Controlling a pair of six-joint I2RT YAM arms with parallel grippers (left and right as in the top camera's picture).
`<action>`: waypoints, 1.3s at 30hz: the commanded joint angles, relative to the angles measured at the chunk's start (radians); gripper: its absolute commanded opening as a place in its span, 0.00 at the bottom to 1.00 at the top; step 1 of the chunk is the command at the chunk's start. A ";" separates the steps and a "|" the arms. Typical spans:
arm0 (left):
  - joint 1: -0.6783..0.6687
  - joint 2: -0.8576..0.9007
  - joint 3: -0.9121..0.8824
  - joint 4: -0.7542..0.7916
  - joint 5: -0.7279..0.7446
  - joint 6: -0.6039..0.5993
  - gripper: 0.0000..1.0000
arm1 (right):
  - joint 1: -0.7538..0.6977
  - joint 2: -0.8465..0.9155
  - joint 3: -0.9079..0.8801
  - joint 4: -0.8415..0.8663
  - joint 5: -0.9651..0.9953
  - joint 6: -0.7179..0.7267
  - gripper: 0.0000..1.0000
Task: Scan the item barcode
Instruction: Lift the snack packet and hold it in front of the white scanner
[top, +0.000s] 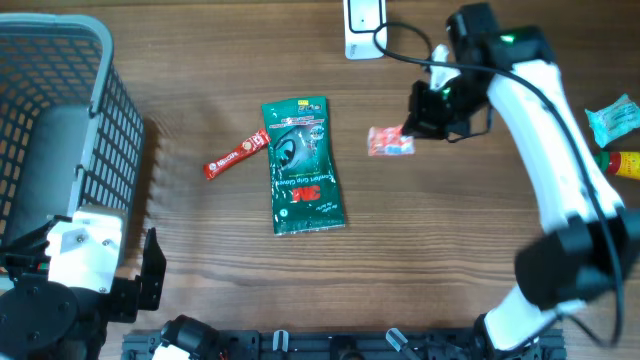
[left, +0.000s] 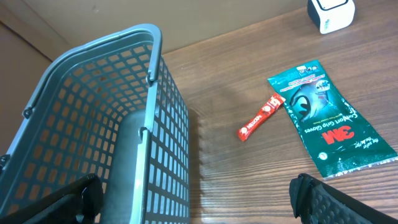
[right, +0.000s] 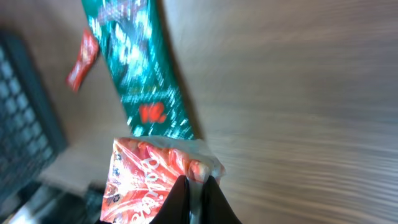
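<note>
Overhead view: the basket (top: 60, 110) is cut by the frame edge at 9 o'clock, the white scanner (top: 362, 25) at 12 o'clock, and a teal packet (top: 612, 120) and a yellow-and-red item (top: 625, 163) at 3 o'clock. Left wrist view: only the fingertips of the left gripper (left: 193, 196) show, at 5 and 7 o'clock. Right wrist view: blur leaves the print on the green packet (right: 134, 74) and the red-and-white packet (right: 146, 183) unreadable, and the latter runs off the frame at 6 o'clock.

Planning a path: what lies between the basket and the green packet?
A red sachet lies between the basket and the green packet, seen overhead.
</note>
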 joint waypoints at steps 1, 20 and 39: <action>0.008 0.005 0.002 0.002 0.008 -0.009 1.00 | 0.022 -0.195 0.005 0.060 0.337 0.098 0.04; 0.008 0.005 0.002 0.002 0.008 -0.009 1.00 | 0.054 -0.261 -0.237 0.848 0.426 -0.131 0.04; 0.008 0.005 0.002 0.002 0.009 -0.009 1.00 | 0.054 -0.565 -0.397 0.699 0.450 -0.333 0.04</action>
